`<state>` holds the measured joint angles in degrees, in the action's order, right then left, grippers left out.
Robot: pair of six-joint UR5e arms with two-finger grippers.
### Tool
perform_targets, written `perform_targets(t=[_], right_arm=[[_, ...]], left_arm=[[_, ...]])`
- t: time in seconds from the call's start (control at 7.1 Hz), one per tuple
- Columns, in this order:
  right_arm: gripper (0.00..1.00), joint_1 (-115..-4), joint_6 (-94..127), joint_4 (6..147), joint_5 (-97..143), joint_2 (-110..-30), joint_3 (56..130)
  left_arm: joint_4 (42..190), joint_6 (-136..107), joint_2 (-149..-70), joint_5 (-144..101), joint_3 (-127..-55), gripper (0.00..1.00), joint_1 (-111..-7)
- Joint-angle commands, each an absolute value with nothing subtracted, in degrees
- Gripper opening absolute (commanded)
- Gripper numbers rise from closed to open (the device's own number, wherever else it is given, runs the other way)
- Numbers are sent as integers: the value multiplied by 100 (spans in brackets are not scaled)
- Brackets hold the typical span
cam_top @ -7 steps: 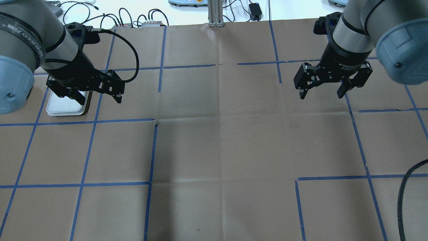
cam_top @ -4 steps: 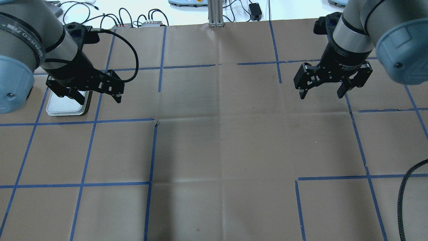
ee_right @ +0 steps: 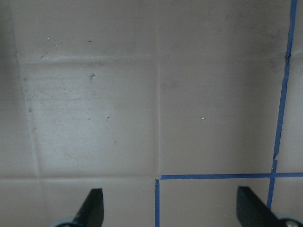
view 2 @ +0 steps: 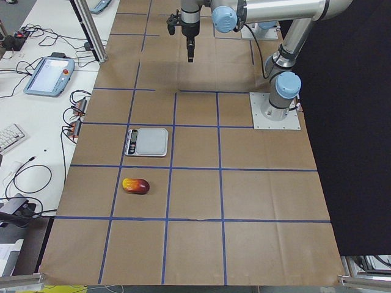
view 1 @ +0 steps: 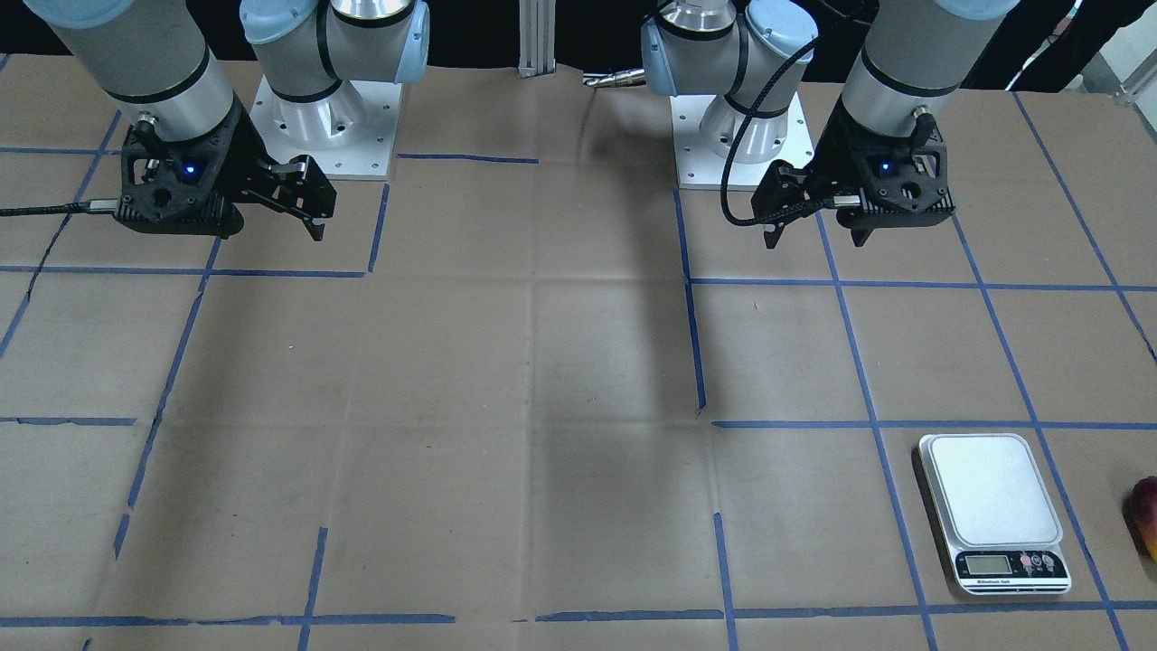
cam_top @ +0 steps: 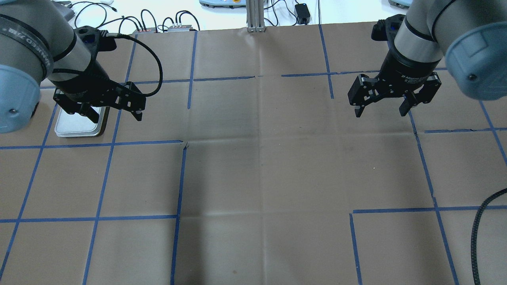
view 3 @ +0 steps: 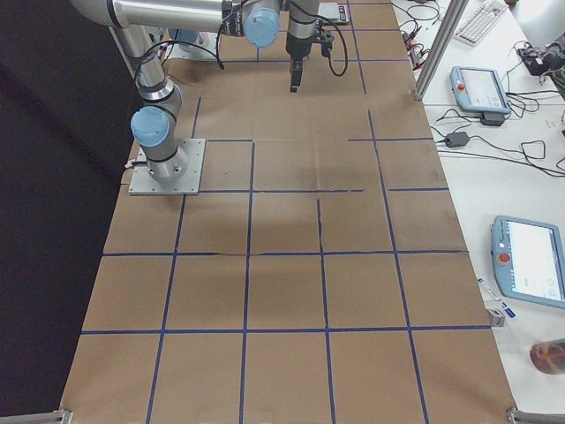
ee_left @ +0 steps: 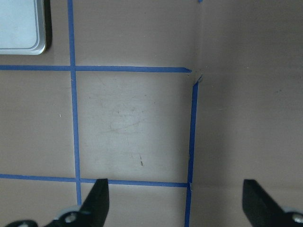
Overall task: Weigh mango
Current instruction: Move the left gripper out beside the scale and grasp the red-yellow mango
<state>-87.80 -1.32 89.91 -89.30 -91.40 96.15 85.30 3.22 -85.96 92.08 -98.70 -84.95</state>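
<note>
Status: task not begun. The mango (view 2: 135, 185) lies untouched on the table (cam_top: 261, 178), and nothing rests on the scale (view 2: 147, 141).

Tool state: the left gripper (cam_top: 117, 117) hangs clear above the table with its fingers (ee_left: 98, 198) spread wide and nothing between them. The right gripper (cam_top: 380, 114) is likewise spread and empty, raised over the opposite half of the table.

Location of the task item: the mango sits towards the table's end on the robot's left, out beyond the scale and apart from it, with one blue tape line (view 2: 116, 165) running between the two. It is mostly hidden behind the left arm in the overhead view and cut by the frame edge in the front-facing view; only the left side view shows it whole.

Governing relation: from the left gripper the mango lies outward to the robot's left and forward, away from the base, past the scale. Its long axis runs roughly towards and away from the robot's side of the table, parallel to the scale's long side.

Assessment: the left arm is clearly the nearer one and is the likely choice for the pickup. The right arm would have to cross the whole table. A grasp across the mango's narrow width appears to suit the present jaw opening
</note>
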Motion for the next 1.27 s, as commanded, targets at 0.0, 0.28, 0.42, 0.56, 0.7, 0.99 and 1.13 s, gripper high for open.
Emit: perform_targets(t=[0.0,0.28,0.42,0.56,0.7,0.99,1.13], right_arm=[[100,-8780,-132,8991,-8930,-9141,9615],[100,-8789,-132,8991,-8930,-9141,9615],[100,-8780,-132,8991,-8930,-9141,9615],[100,-8780,-132,8991,-8930,-9141,9615],[100,-8780,-132,8991,-8930,-9141,9615],[100,-8780,-132,8991,-8930,-9141,9615],[100,-8780,-132,8991,-8930,-9141,9615]], left_arm=[[8517,325,-8604,9237,-9870,100,-8464],[8464,1041,-8700,9220,-9861,100,-8133],[8351,1324,-8858,9220,-9853,100,-7730],[7975,1780,-9164,9237,-9835,100,-7177],[7571,2585,-9472,9246,-9713,100,-6667],[6684,3783,-10366,9246,-9398,100,-5674],[6654,3919,-10928,9255,-8847,100,-5469]])
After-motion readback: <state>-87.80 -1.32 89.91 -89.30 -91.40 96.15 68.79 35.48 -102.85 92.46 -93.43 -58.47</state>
